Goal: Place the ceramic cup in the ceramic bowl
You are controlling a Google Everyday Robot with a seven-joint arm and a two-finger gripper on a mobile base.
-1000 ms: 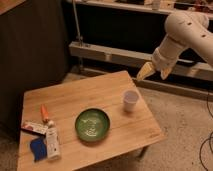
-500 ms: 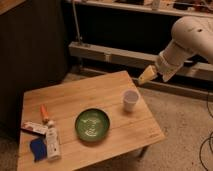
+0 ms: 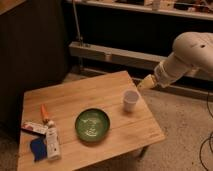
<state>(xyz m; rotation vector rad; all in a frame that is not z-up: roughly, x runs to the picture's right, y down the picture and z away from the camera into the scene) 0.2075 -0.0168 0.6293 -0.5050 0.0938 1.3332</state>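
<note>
The white ceramic cup (image 3: 130, 100) stands upright on the wooden table (image 3: 75, 97), near its right edge. The dark-green ceramic bowl (image 3: 92, 124) sits empty on the table, left of and nearer than the cup. My gripper (image 3: 145, 83) hangs in the air above the table's right far corner, up and to the right of the cup and apart from it. It holds nothing that I can see.
At the table's left front lie a white tube with a printed label (image 3: 52, 143), a blue item (image 3: 38, 148), a small red-and-white packet (image 3: 34, 128) and an orange object (image 3: 45, 113). A metal shelf rail (image 3: 115, 55) runs behind the table.
The arm has shifted slightly, so the gripper sits a little lower in my view. The cup and the bowl have not moved.
</note>
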